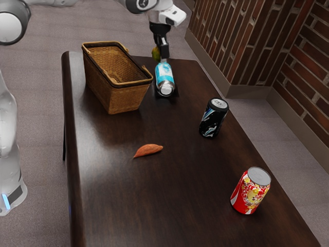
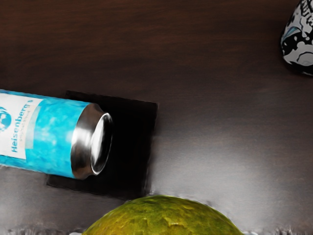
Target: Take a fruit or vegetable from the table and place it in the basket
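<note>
"Where was the fruit [image 1: 156, 53]?"

"Right at the claw [image 1: 163, 55], near its tips. I couldn't tell if the claw was clamped on it or just around it."

"Why was the claw there?"

"To get the fruit for the basket [image 1: 110, 98], I think. The basket stood near the claw with its top open, so the fruit could go in from above."

"What else was close?"

"A blue drink [image 1: 165, 78], on its side just by the claw. A bump might have made it roll, so going up first seemed smart. The black can [image 1: 212, 119] stood up farther from the claw, and the red can [image 1: 250, 190] farther yet. A small orange yam [image 1: 148, 150] lay well apart from it too."

"And how did the fruit look?"

"Round on top, green and yellow, with a bumpy skin."
</note>
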